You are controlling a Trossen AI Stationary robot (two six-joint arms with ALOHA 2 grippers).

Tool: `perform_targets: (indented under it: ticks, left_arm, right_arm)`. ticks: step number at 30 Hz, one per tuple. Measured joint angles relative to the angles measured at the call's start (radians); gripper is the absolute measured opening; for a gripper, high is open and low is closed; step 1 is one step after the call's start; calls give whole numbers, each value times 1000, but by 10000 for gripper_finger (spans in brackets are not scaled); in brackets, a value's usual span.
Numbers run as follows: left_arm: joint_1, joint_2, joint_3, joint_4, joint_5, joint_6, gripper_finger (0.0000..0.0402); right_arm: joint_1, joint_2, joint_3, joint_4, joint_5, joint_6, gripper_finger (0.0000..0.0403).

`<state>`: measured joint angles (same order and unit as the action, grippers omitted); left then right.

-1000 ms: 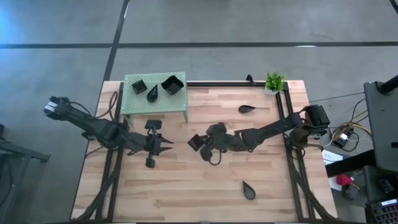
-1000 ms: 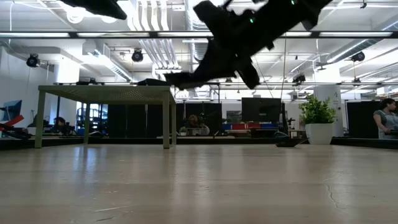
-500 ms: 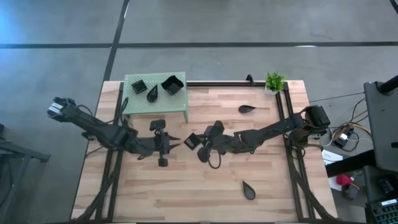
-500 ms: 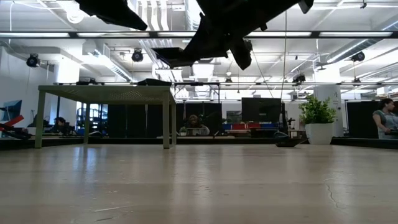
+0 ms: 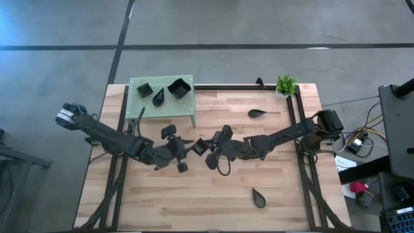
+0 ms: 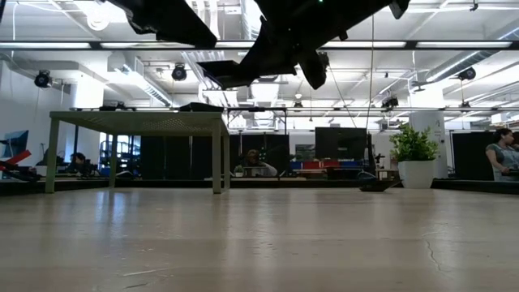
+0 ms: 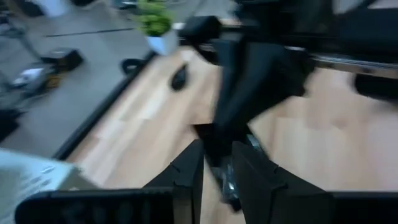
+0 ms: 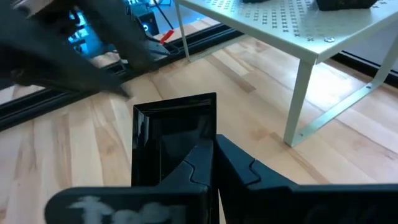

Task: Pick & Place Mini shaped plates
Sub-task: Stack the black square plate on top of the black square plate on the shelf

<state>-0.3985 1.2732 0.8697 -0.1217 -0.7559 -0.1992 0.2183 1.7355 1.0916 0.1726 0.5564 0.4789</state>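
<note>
Mid-table, my right gripper [image 5: 206, 146] pinches a square black mini plate [image 5: 199, 147] by its rim, held in the air above the wooden table [image 5: 278, 194]; the right wrist view shows the two fingers [image 8: 200, 163] pressed together on the plate's edge [image 8: 174, 140]. My left gripper [image 5: 183, 145] sits just at the plate's 9 o'clock, its fingers [image 7: 189, 177] slightly spread with a narrow gap between them, holding nothing that I can see.

At the table's 11 o'clock corner stands the green perforated stand [image 5: 145, 107], carrying three plates: a small square one [image 5: 145, 90], a leaf-shaped one [image 5: 158, 97] and a larger square one [image 5: 180, 88]. Another leaf-shaped plate [image 5: 256, 114] lies on the wood at about 2 o'clock from the grippers, near the small potted plant [image 5: 285, 85] at the far right corner. A further teardrop plate [image 5: 259, 197] rests at about 5 o'clock, well apart from both arms.

In the low view, both arms hang above the tabletop, the stand [image 6: 138, 122] at left.
</note>
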Motion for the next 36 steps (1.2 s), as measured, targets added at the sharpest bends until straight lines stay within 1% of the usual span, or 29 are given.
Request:
perform_targets:
  ticks: [3, 7, 16, 24, 27, 30, 31, 36]
  left_arm:
    - [4, 9, 1, -1, -63, -42, 80]
    - [5, 13, -3, -1, -69, -108, 80]
    - [5, 45, -5, -5, -80, -131, 80]
    - [11, 58, -5, -9, -96, -135, 78]
    - [16, 58, -6, -10, -106, -140, 57]
    - [22, 58, -6, -10, -105, -135, 17]
    - [24, 58, -6, -10, -106, -134, 9]
    - [31, 58, -5, -10, -99, -134, 2]
  right_arm:
    - [0, 0, 0, 2, 0, -8, 8]
    - [0, 0, 0, 3, 0, -13, 8]
    - [0, 0, 0, 70, 0, -39, 8]
    - [0, 0, 0, 72, -2, -41, 8]
    - [0, 0, 0, 75, -2, -41, 8]
    - [-1, 0, 0, 77, -2, -41, 8]
    - [-1, 0, 0, 77, -2, -41, 8]
    - [-2, 0, 0, 74, -1, -34, 8]
